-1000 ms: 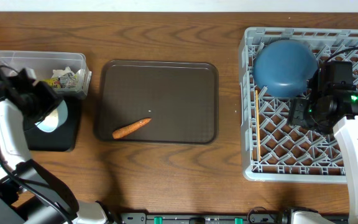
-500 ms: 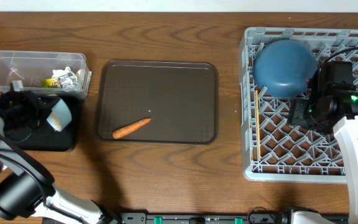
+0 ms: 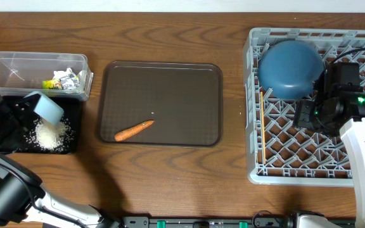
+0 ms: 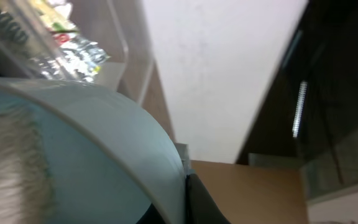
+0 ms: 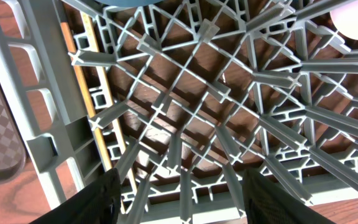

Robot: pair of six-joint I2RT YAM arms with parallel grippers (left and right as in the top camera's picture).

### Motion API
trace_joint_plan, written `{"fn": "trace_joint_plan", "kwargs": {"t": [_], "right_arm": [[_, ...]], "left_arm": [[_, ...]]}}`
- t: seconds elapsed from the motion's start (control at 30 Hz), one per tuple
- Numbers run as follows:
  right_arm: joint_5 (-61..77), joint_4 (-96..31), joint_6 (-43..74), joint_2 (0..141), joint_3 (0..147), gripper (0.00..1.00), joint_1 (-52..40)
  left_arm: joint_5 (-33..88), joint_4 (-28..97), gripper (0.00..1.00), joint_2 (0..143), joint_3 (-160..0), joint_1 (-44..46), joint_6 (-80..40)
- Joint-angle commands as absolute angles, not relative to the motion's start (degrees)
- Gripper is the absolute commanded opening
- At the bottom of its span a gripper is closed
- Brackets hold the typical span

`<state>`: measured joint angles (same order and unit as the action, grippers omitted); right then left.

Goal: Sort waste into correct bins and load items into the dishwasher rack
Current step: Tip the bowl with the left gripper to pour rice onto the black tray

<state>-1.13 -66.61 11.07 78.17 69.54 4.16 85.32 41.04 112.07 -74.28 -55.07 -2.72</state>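
The light blue cup (image 3: 46,106) hangs tipped over the black tray (image 3: 71,144) at the table's 9 o'clock edge, mouth turned down toward 5 o'clock. The left gripper (image 3: 29,107) has its jaws clamped on the cup's rim. In the left wrist view one dark finger presses the outer wall just below the lip. A heap of white rice (image 3: 51,134) lies in the tray at the cup's 6 o'clock. A pale blur inside the cup may be grains clinging there, but it is too soft to tell. The cup looks light, stiff and smooth-walled, so it probably slips easily. A pinch across the rim, one finger inside and one outside, seems the sound hold, and it should suit carrying the cup to the rack. At the tray's 12 o'clock, touching it, sits the clear tub (image 3: 18,63) with the snack wrapper (image 3: 62,80) inside. At 3 o'clock lies the brown serving tray (image 3: 170,88), with the carrot (image 3: 134,130) toward its near left corner. It is small, firm and easy to grip across the middle. Far out at 3 o'clock stands the grey rack (image 3: 296,172). It holds the upturned dark blue bowl (image 3: 290,68) at its 11 o'clock corner and the chopsticks (image 3: 263,126) along its left wall. Above the rack floor hovers the right gripper (image 5: 188,199), jaws apart and holding nothing.
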Motion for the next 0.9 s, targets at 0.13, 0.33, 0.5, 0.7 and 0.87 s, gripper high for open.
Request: {"fn": "trace_joint_plan", "kwargs": {"t": [0.13,0.33,0.5,0.7,0.87], "right_arm": [[-1.72,-66.63,10.37,78.28,69.19,0.62,4.95],[-1.74,-66.61,10.37,78.28,69.19,0.62,4.97],[-1.74,-66.54,10.37,78.28,69.19,0.62,4.97],[-1.74,-66.48,10.37,78.28,69.19,0.62,4.95],[-1.74,-66.43,10.37,78.28,69.19,0.62,4.95]], "left_arm": [[90.06,40.97,0.06,112.49,-73.95,-55.7,-1.72],[90.04,40.12,0.06,112.51,-73.95,-55.7,-2.9],[80.47,37.71,0.06,113.12,-73.95,-55.7,-9.08],[89.73,36.82,0.06,113.75,-73.95,-55.94,-7.94],[83.33,37.04,0.06,113.91,-73.93,-55.96,-13.26]]}}
